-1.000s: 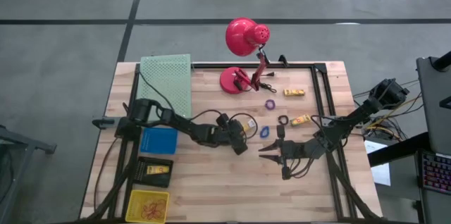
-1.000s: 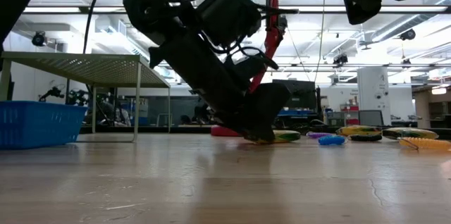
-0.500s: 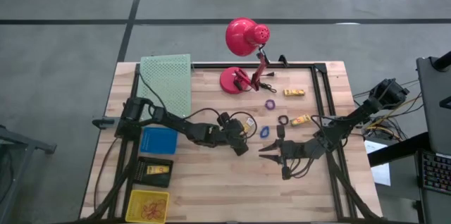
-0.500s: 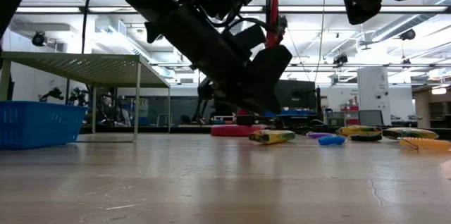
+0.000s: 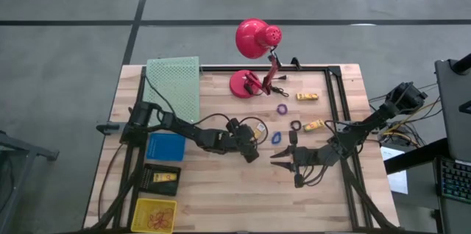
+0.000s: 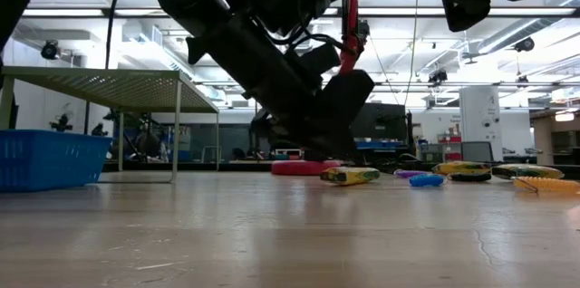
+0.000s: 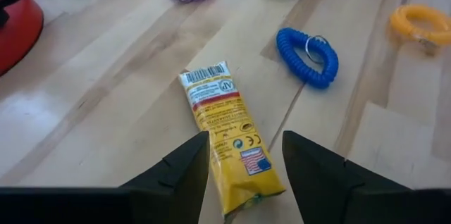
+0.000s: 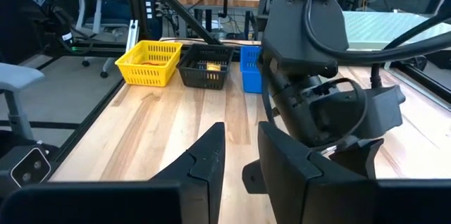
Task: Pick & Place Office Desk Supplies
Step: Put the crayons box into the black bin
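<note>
Left tool [image 7: 243,164] over yellow packet [image 7: 227,134]
Fingers narrowly apart, astride the packet's end on the desk [image 5: 221,182]; right tool [image 5: 280,157] slightly parted, empty, nearby.

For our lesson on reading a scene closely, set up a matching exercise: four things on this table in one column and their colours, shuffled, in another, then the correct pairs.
Things:
1. desk lamp
2. coiled ring next to the packet
3. packet under the left gripper
4. basket at the near left corner

Colours:
A. yellow with a barcode
B. red
C. plain yellow
D. blue

Pairs: 1-B, 2-D, 3-A, 4-C
</note>
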Tool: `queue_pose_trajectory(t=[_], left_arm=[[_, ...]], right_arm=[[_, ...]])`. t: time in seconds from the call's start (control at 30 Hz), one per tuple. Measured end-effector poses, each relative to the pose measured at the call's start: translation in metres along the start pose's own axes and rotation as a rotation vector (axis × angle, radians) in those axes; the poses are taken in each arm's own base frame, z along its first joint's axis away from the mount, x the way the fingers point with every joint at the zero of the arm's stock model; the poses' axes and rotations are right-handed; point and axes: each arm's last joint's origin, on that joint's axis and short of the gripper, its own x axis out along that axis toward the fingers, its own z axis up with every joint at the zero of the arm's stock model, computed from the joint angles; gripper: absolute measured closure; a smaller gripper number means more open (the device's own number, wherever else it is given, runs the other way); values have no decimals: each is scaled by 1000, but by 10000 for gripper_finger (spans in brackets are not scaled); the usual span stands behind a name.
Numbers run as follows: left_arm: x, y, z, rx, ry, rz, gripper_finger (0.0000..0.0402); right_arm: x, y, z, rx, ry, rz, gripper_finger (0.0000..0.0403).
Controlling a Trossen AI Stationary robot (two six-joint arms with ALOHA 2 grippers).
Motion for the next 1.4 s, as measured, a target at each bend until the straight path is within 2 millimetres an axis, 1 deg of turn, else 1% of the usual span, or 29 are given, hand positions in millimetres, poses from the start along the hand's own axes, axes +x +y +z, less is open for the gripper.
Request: queue_pose_trajectory(t=[0.07,0.2,0.33,0.4,0.47,0.63,0.7,0.77,0.9,1.1,1.23,1.4], left_arm=[[0,0,0,29,0,1,217],[0,2,-4,-29,9,5,217],[1,2,-3,-38,3,3,216],[1,1,-3,-41,-2,-7,209],[1,0,-1,-34,-13,-27,191],[1,-1,1,-22,-28,-36,127],[1,-1,1,-36,-29,-36,110],[1,-1,1,-46,-31,-34,102],[6,-2,-3,-33,-54,-8,102],[19,-2,-18,16,-50,38,116],[19,-2,-18,14,-62,55,122],[24,0,-23,20,-55,73,129]], right_arm=[[0,0,0,0,0,0,325],[0,0,0,0,0,0,332],[0,0,0,0,0,0,335],[0,0,0,0,1,0,333],[0,0,0,0,0,0,331],[0,0,0,0,0,0,324],[0,0,0,0,1,0,321],[0,0,0,0,0,0,319],[0,0,0,0,0,0,320],[0,0,0,-1,1,0,330],[0,0,0,0,1,0,335],[0,0,0,0,1,0,331]])
